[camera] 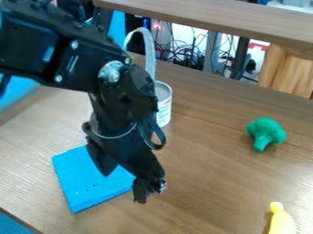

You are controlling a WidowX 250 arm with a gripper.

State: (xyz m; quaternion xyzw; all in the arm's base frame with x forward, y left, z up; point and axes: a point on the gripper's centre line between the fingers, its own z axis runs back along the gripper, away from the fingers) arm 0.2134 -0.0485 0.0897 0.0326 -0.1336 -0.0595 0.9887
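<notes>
At your far left, blue material [15, 93] shows past the brown surface [214, 169], with another blue patch [13, 225] at the lower left corner. The blue cloth [89, 185], the thing nearest the tool, lies flat on the surface left of centre, a few small dark specks near its middle, its upper right part hidden from you by the arm.

Your black arm [61, 50] enters from the upper left, runs toward the right to a joint with a silvery bolt [112, 73], then bends sharply down. From there the lower section drops at a slant to the right, with cables [149, 130] looping out on its right side. At its lower end the tool [145, 191] points downward beside the cloth's right edge; you cannot tell how far open it stands, whether it has hold of anything or whether it touches the surface.

Behind the arm, just right of its bend, you see a pale can [163, 103] upright on the surface, partly hidden, near a pale curved strip [148, 45] that arches above it. Beyond, dark wires [186, 52] tangle beneath a wooden beam [214, 16]. To your right, a green broccoli [267, 132] rests well apart from the tool, stem angled toward you. A yellow banana [281, 221] lies at the lower right, cut off by the bottom edge, near wooden boards [293, 73] only in left-right position.
</notes>
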